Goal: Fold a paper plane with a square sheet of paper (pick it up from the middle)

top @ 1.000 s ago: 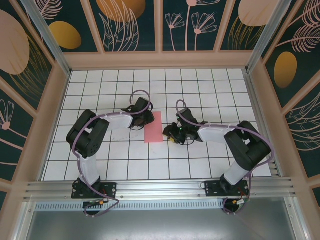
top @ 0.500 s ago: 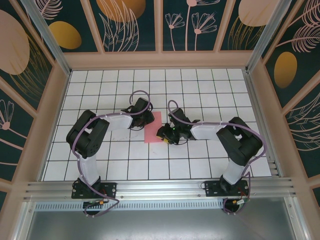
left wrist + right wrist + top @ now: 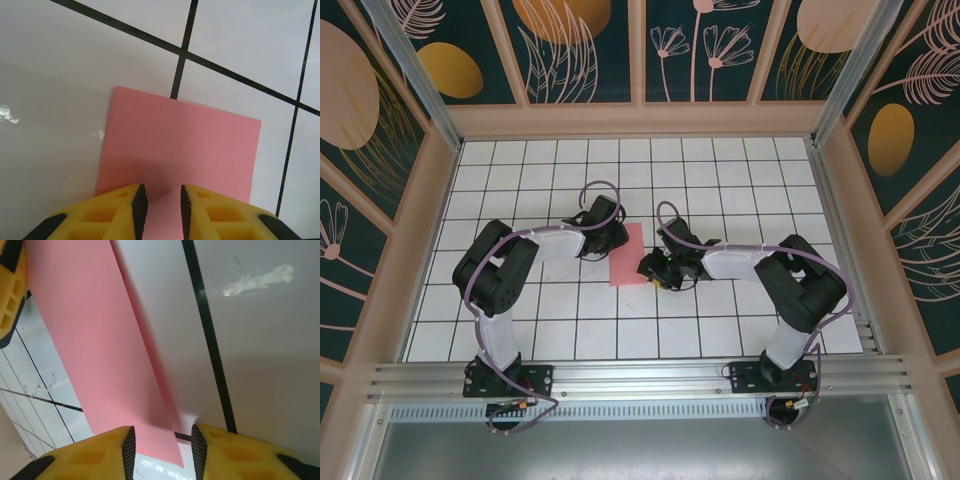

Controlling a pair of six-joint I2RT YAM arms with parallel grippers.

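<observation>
Top external view: the sheet of paper (image 3: 628,258) lies flat near the middle of the gridded bench (image 3: 720,180). It shows as an upright salmon-pink rectangle, longer toward 12 and 6 o'clock than it is wide. The left arm (image 3: 500,270) rises from its base at the near edge and bends sharply at the elbow. Its forearm reaches toward 3 o'clock, low over the tiles, so the left gripper (image 3: 612,238) meets the paper at its 10 o'clock corner. The right arm (image 3: 800,290) mirrors this, with the elbow folded out to the side and the forearm stretched toward 9 o'clock. The right gripper (image 3: 650,270) sits against the paper's edge at about 4 o'clock.

Left wrist view: the left gripper (image 3: 161,189) points down at the paper (image 3: 180,145). Its yellow fingers (image 3: 120,212) stand slightly apart, and pink shows in the narrow gap between the black pads. The paper runs on under the fingertips, but whether they press on it cannot be told.

Right wrist view: the right gripper (image 3: 162,429) also has its jaws a little apart, straddling the long edge of the paper (image 3: 90,355). That edge looks faintly lifted and casts a soft shadow on the white tile. A yellow finger (image 3: 10,285) of the left gripper shows at 10 o'clock, beside the paper's far end.
</observation>
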